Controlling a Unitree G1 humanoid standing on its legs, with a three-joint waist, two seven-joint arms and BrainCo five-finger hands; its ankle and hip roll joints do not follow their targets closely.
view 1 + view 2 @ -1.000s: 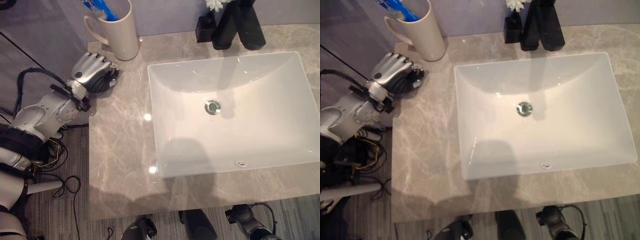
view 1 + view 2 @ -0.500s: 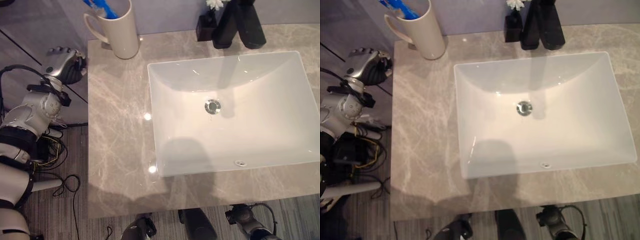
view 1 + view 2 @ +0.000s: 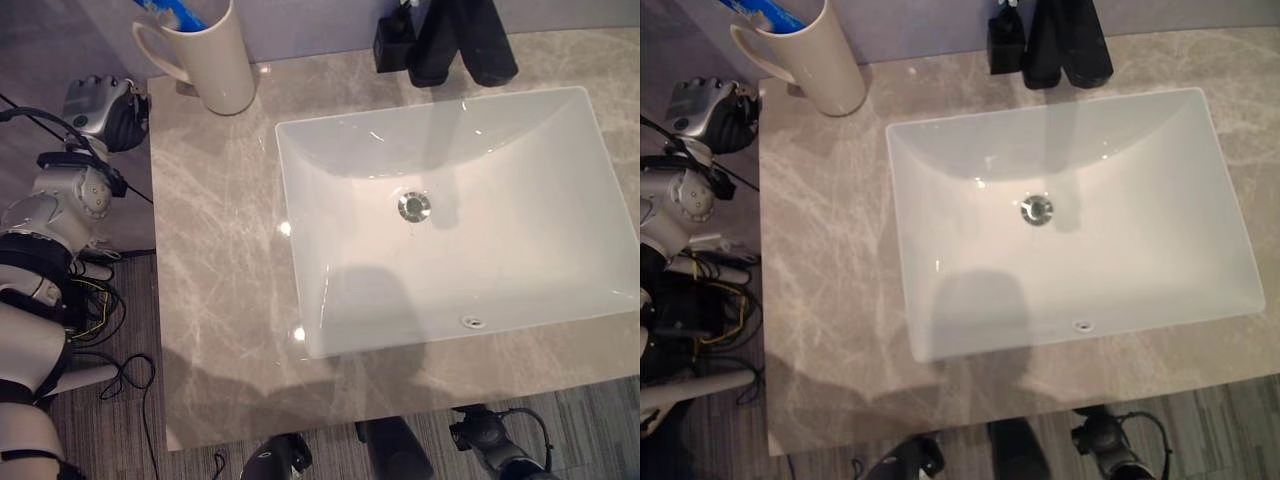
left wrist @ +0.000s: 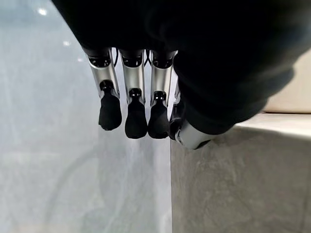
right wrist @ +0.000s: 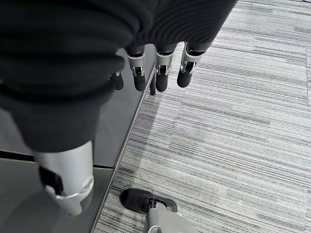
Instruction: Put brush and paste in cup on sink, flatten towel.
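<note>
- You are looking at the cup [image 3: 213,62] standing at the back left corner of the desk [image 3: 215,290], with something blue poking out of its top; whether both brush and paste are in there, you cannot tell.
- The left robot hand [image 3: 102,104] is hanging just off the desk's left edge, near the cup's handle, its fingers [image 4: 136,114] loosely curled and grasping nothing.
- If you are swinging that hand back over the desk, you are risking a knock against the handle; the cup is tall and narrow, so it is likely tipping toward the sink [image 3: 450,210] or off the corner.
- The desk edge is sitting close under those fingertips, so a low return path is likely catching them on the stone.
- The right robot hand [image 5: 155,73] is hanging down over the floor [image 5: 233,126], fingers relaxed and empty.
- You are seeing no towel on the desk, so flattening is likely meaning a long reach or a turn, with both arms near furniture.
</note>
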